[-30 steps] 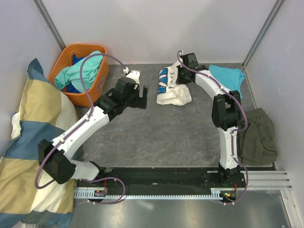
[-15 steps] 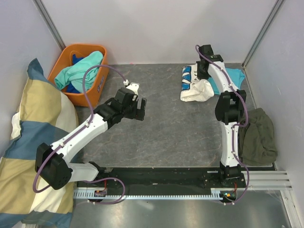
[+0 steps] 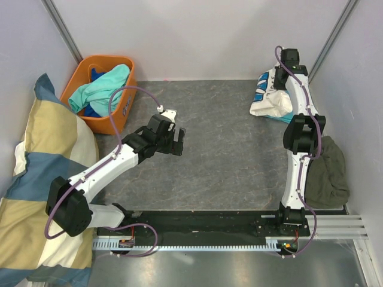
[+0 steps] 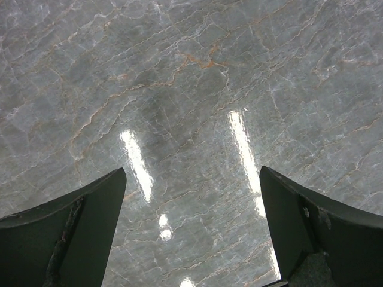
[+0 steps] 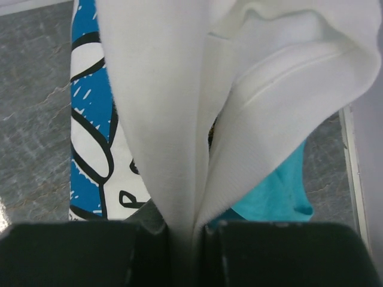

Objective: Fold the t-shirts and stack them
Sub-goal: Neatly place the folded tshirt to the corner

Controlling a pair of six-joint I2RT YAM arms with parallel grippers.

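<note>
Robotics lab cell: white walls (image 3: 203,36) on metal posts (image 3: 61,27) box in a grey table (image 3: 227,161) (marble-patterned), a rail (image 3: 203,219) and cable duct (image 3: 197,244) along its near edge.

The folded t-shirt (image 3: 270,103) is pinched in the right gripper (image 5: 185,230) at the table's (image 3: 227,161) far right corner, lying on a second t-shirt (image 5: 272,197) that spreads to the fingers' right. A crumpled garment (image 3: 328,173) lies nearer than that gripper, at the right edge. The left gripper (image 4: 191,221) hangs over the table's middle; to its left and behind stands a basket (image 3: 90,122) holding a heap of t-shirts (image 3: 99,89), with a pillow (image 3: 42,161) further left.
</note>
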